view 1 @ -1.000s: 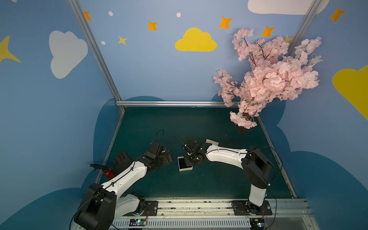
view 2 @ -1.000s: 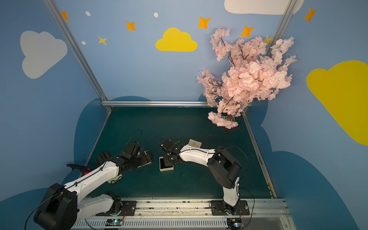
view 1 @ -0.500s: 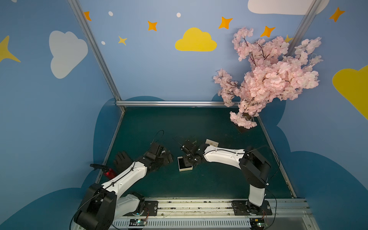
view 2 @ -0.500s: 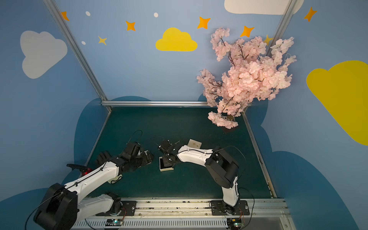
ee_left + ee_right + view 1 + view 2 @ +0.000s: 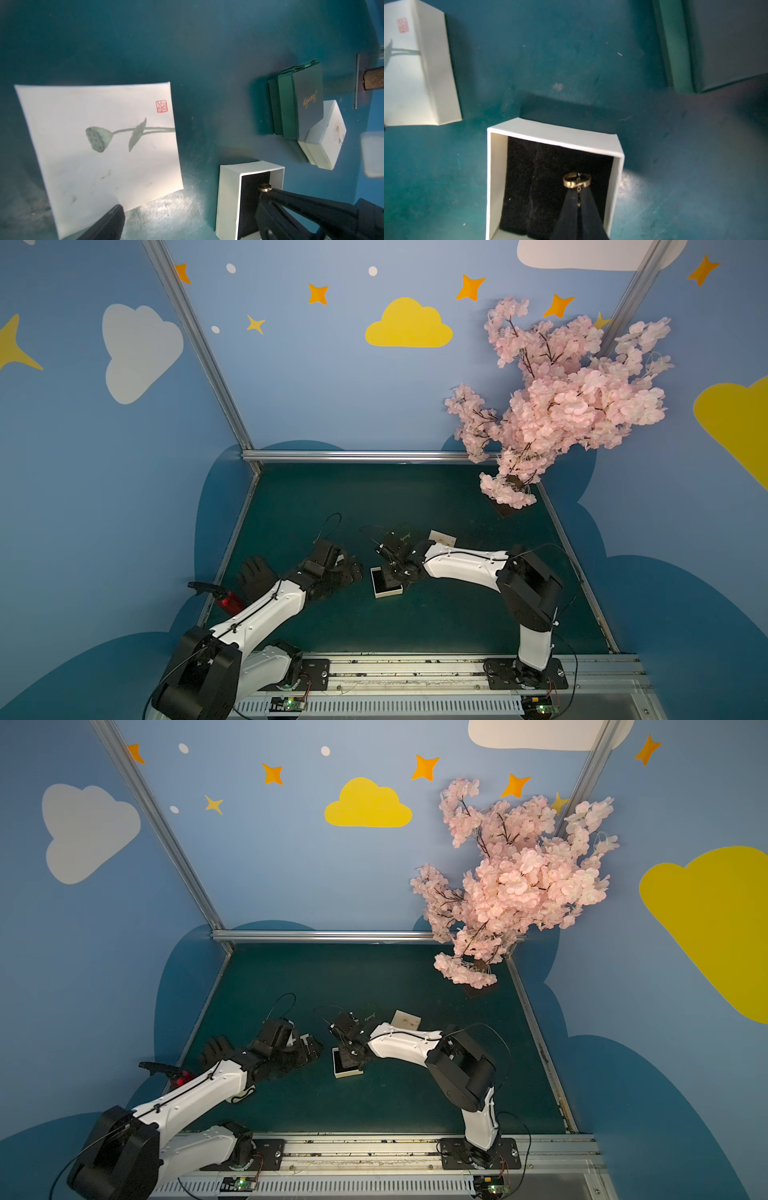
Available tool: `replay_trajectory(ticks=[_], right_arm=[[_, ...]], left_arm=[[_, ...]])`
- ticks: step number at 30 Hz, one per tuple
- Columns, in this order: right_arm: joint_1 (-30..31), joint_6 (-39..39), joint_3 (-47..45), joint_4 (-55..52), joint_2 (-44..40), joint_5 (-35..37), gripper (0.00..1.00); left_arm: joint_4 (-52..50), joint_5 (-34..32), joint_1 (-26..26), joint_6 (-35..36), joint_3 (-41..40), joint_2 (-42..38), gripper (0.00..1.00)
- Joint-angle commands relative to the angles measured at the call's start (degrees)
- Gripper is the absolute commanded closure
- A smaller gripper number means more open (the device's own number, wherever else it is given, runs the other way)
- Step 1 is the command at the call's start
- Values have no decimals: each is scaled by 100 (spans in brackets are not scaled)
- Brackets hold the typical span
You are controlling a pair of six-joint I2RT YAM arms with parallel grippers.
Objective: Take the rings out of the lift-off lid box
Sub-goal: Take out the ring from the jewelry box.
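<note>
Right gripper [image 5: 578,190]: fingers closed tight together, pinching one ring [image 5: 573,183] at its near edge. Ring is a thin band, brassy-gold in this light, seen nearly edge-on, with the hoop standing out past the fingertips. It sits inside the outline of the open box [image 5: 554,135], over the black lining; whether it is clear of the lining, cannot tell. From the left wrist view the same ring [image 5: 265,187] shows as a small gold oval at the tip of the dark fingers, close to the box's far inner wall. Box is white card, square and lidless, with a black velvety pad inside that has a crease running across it; in both top views the box [image 5: 388,593] lies on the green mat [image 5: 415,497] between the two arms. White lid [image 5: 99,145], printed with a grey-green lotus pod and a red seal, rests on the mat well apart from the box. Left gripper [image 5: 309,1046] is over it, jaws spread wide, gripping nothing. Beyond the box, a dark green box [image 5: 307,104] with gold script leans on a closed white box [image 5: 324,141]. Pink blossom tree [image 5: 561,406] at the far right corner; black glove [image 5: 255,574] near the left edge.
</note>
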Motion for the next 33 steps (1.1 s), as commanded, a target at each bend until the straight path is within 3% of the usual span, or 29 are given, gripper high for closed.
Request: replay_trajectory(ticks=[1, 16, 33], right_arm=[[43, 15, 10, -203, -200, 125, 96], [1, 222, -367, 1, -543, 104, 96], [-217, 556, -1006, 937, -765, -481, 98]], left_arm=[[182, 88, -75, -93, -53, 5, 2], [584, 102, -584, -271, 126, 491, 8], [891, 220, -1005, -386, 627, 1536, 31]])
